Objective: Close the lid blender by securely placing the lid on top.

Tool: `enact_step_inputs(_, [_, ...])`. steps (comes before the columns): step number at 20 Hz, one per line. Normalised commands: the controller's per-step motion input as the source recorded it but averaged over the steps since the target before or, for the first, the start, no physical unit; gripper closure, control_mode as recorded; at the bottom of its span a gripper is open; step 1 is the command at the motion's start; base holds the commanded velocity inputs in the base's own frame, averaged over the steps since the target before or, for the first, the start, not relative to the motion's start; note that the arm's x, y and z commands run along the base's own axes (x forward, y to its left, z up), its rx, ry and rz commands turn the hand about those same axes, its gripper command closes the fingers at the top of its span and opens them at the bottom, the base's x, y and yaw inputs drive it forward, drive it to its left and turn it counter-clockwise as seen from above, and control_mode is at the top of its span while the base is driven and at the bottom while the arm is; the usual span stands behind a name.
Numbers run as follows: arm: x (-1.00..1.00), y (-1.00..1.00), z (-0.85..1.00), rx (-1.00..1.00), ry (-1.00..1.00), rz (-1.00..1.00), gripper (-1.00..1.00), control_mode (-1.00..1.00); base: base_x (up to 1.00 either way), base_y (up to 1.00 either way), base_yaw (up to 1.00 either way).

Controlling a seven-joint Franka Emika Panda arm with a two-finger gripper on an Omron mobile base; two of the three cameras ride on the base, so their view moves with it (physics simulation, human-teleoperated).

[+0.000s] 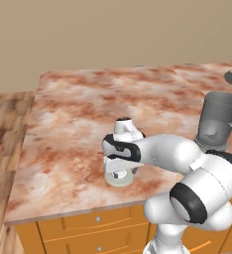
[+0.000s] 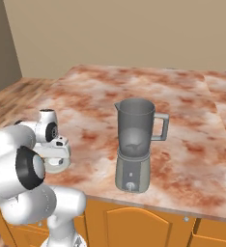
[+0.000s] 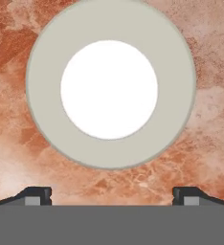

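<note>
Spreading wide apart, the jaws of the gripper [image 3: 112, 196] grip nothing; their two dark tips sit at the lower left and lower right of the hand view. Between and beyond them lies the flat round lid [image 3: 111, 83], pale grey-green rim around a white centre, flat on the reddish marbled surface [image 3: 18, 143]. In the left base view the lid [image 1: 119, 179] rests lower centre, under the white arm. The grey blender [image 2: 135, 144] with its translucent open jar stands centre in the right base view, well apart from the lid [image 2: 56, 165].
</note>
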Motion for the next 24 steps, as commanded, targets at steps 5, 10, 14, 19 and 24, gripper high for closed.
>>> enact_step_inputs(5, [0.2,0.0,-0.29,0.0,0.0,0.0,-1.0,-1.0,0.0,0.0,0.0])
enact_step_inputs(10, [0.29,0.0,-0.17,0.0,0.0,0.0,-1.0,-1.0,0.0,0.0,0.0])
enact_step_inputs(14, [0.32,0.13,-0.26,-0.01,0.0,0.0,-1.0,-1.0,0.0,0.0,0.0])
enact_step_inputs(19, [0.06,0.25,-0.45,-0.05,0.0,0.0,-1.0,-1.0,0.0,0.0,0.0])
enact_step_inputs(24, [0.0,0.03,-0.48,-0.02,0.0,0.0,-1.0,-1.0,0.0,0.0,0.0])
